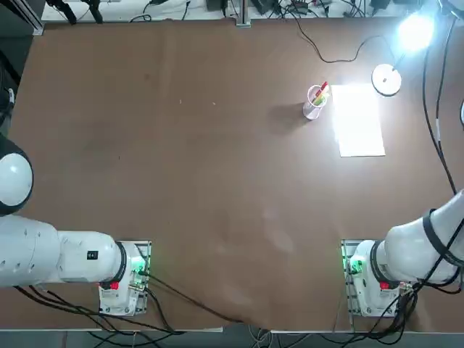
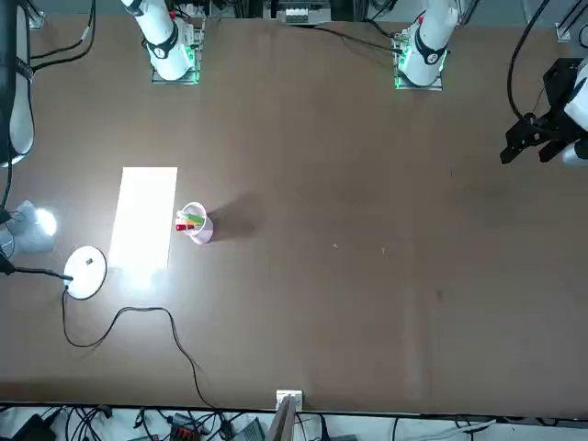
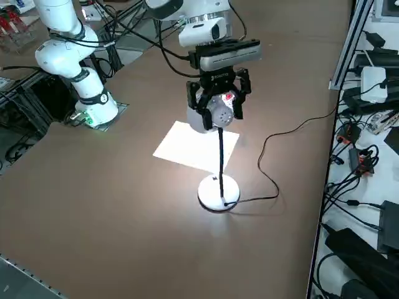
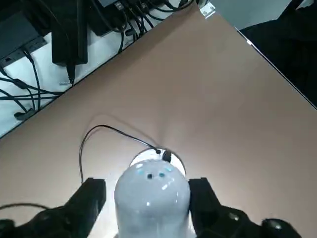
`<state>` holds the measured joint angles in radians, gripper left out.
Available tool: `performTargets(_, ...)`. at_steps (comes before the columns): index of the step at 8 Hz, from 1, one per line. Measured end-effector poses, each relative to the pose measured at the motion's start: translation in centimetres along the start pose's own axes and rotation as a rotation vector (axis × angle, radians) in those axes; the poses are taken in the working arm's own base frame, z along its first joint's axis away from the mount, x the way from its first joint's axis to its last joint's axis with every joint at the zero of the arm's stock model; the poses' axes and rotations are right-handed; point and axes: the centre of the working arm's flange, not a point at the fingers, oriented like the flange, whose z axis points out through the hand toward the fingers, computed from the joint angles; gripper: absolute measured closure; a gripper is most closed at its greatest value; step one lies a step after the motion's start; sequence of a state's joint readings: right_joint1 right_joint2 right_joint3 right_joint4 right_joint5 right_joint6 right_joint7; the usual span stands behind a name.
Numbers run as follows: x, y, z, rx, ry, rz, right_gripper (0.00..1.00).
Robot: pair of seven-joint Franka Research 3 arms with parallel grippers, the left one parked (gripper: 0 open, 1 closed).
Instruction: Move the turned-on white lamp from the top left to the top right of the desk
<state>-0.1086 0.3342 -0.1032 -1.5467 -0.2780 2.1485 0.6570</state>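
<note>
Right gripper (image 3: 218, 103) hangs open up at the lamp (image 4: 151, 193) head, 1 finger either side with gaps showing. The lamp's lit, standing at the desk (image 1: 181, 159) top-right corner, just beside the paper (image 1: 358, 119).

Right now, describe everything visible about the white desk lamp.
The small white desk lamp stands upright at the brown desk's top right corner, on its round disc base beside the white paper sheet. A slim dark neck carries the glowing rounded head. A thin black cord trails from the base. The open right pincer flanks the head.
</note>
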Motion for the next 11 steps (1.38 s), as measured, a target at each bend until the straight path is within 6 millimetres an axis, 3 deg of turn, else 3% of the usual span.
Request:
performTargets(4, 0.5, 0.7, -0.6, 0.002, 0.01, 0.012, 0.0)
performTargets(8, 1.6, 1.7, -3.3, 0.014, 0.056, 0.017, 0.0)
performTargets(11, 4.1, 4.9, -4.5, -0.089, 0.155, -0.056, 0.0)
